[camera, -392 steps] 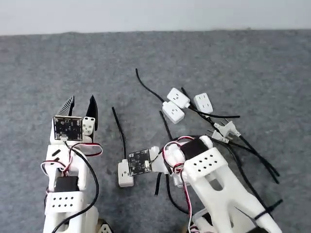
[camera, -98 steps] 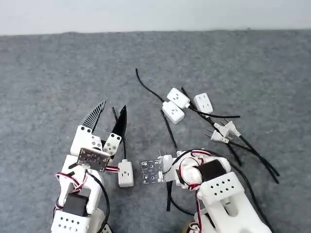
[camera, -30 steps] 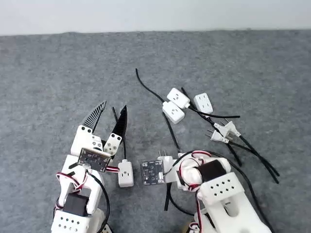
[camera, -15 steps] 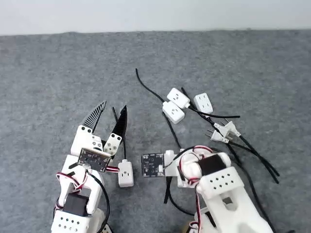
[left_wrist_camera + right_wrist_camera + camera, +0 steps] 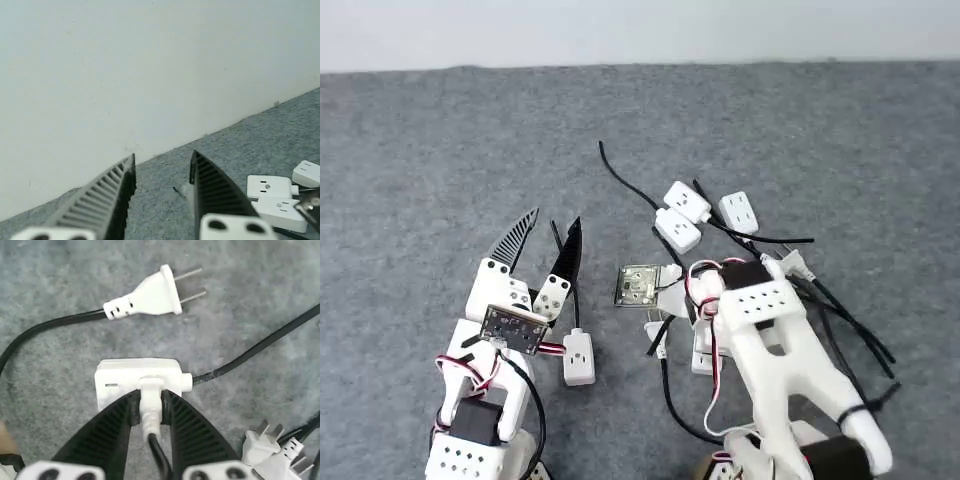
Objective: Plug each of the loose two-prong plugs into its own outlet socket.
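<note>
While my right gripper [image 5: 150,396] is clamped narrowly on a white two-prong plug [image 5: 150,410], I hold that plug upright at the top face of a white outlet socket [image 5: 136,376] on the grey carpet [image 5: 440,140]. Its prongs are out of sight. In the high view this socket lies just below centre, mostly beneath my right arm. My left gripper [image 5: 554,218] hangs at lower left of the high view, its jaws spread wide and holding nothing.

I count five sockets in all. Besides the one I am working, a lone socket [image 5: 578,358] lies at lower centre-left, just beside my left arm. An upper socket [image 5: 688,201] and a middle socket [image 5: 676,230] touch each other above centre. A right-hand socket [image 5: 738,212] sits near them.

I count four plugs. One is in my grip. A loose plug [image 5: 145,299] lies flat near the worked socket, apart from it, both prongs bare. A nearer plug [image 5: 259,442] and an edge plug [image 5: 292,462] lie close together.

Black cords [image 5: 625,180] trail from the pieces. A small grey mark [image 5: 111,385] on the worked socket is too small to read.
</note>
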Controlling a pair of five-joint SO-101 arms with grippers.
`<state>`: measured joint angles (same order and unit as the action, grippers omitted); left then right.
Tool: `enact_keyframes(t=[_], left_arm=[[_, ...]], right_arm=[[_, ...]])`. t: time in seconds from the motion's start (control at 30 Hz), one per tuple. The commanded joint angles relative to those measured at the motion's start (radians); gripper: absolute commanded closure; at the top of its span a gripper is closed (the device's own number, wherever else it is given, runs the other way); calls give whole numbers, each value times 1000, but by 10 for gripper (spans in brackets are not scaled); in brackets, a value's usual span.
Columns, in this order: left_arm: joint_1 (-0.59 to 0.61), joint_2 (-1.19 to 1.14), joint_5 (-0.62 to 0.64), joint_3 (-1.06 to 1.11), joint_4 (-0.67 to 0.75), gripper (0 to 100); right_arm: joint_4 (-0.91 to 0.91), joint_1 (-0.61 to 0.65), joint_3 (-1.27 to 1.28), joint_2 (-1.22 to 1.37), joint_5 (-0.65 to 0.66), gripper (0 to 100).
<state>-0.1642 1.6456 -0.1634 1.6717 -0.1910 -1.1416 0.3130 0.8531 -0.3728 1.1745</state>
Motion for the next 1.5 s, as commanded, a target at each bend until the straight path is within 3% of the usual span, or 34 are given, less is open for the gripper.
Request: enact_keyframes(t=[0.0, 0.27, 0.67, 0.93, 1.03, 1.13, 1.2, 1.37, 1.47], left_arm=[[-8, 6, -9, -13, 29, 830], [-8, 6, -9, -13, 29, 830], [-8, 6, -11, -12, 29, 830], [-8, 6, -12, -5, 31, 830], [-8, 6, -12, 10, 58, 830], [-8, 6, -12, 13, 58, 830], [-8, 6, -12, 13, 58, 830], [-8, 6, -11, 15, 58, 830], [-8, 6, -11, 15, 58, 830]], right_arm=[[54, 1, 3, 12, -20, 991], [200, -2, 150, 19, -20, 991], [205, -2, 157, 19, -29, 991], [309, -1, 152, 15, -311, 980], [294, -4, 146, 10, -379, 864], [234, -7, 86, 10, -488, 688], [170, -7, 14, 10, -514, 633], [-19, 1, -180, 10, -532, 634], [-127, -7, -281, 10, -681, 650]])
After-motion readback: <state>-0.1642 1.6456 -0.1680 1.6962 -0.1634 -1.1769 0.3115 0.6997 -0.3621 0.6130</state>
